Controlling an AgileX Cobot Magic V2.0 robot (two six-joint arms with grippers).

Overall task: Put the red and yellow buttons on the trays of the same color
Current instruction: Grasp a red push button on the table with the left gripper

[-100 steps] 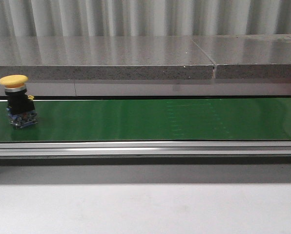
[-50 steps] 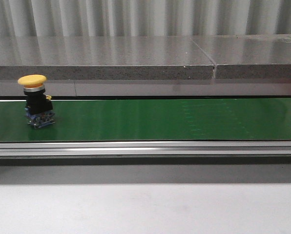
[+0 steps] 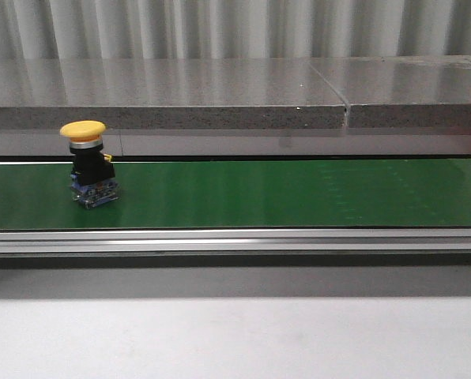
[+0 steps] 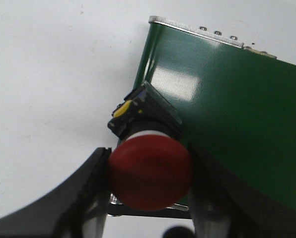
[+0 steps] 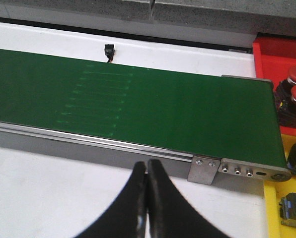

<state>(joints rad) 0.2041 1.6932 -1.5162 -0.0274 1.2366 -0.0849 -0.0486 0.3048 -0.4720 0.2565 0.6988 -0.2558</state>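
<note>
The left gripper (image 4: 149, 181) holds a red button (image 4: 150, 171) by its domed cap, fingers (image 4: 91, 183) clamped on both sides, over the end of the green conveyor belt (image 4: 227, 99). The right gripper (image 5: 147, 198) is fully closed on nothing, near the belt's front rail. You see a yellow button (image 3: 88, 164) upright on the belt's left portion; open belt extends rightward. Red tray (image 5: 277, 54) and yellow tray (image 5: 274, 198) sit beyond the belt's end.

Yellow-capped button (image 3: 88, 163) on green belt (image 3: 283, 193) — red tray (image 5: 281, 59)
</note>
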